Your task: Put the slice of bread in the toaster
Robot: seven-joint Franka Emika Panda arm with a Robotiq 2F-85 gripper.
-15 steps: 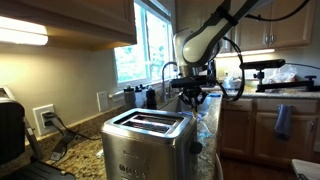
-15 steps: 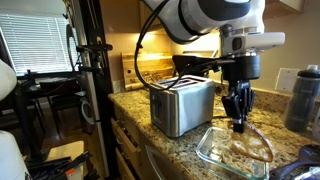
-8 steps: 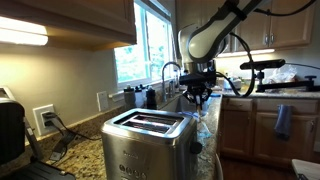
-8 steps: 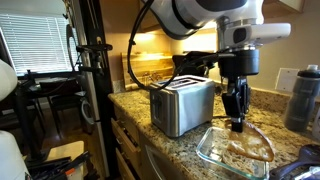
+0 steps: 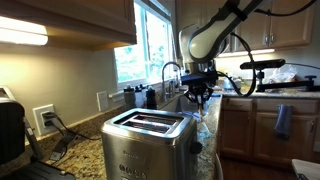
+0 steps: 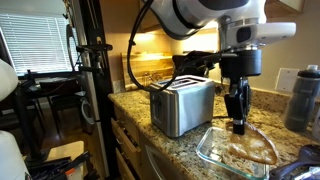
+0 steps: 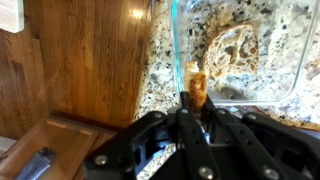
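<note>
My gripper point(image 7: 196, 100) is shut on a small golden-brown slice of bread point(image 7: 196, 80), seen edge-on between the fingertips in the wrist view. It hangs just above the near rim of a clear glass dish point(image 7: 178, 45). In both exterior views the gripper point(image 6: 238, 124) point(image 5: 198, 97) points straight down over the dish point(image 6: 212, 152), beside the toaster. The brushed-steel toaster point(image 6: 181, 106) point(image 5: 147, 142) stands on the granite counter with two open top slots, apart from the gripper.
A second tan, bread-like piece point(image 7: 232, 50) lies inside the glass dish. A grey bottle point(image 6: 302, 98) stands behind the dish. A sink tap point(image 5: 170, 72) and window are behind the gripper. A black appliance point(image 5: 10, 130) sits near the toaster. The counter edge drops to wooden cabinets point(image 7: 90, 60).
The arm shifted slightly away from the toaster a second ago and has since held still over the dish. The grip on the bread is unchanged.
</note>
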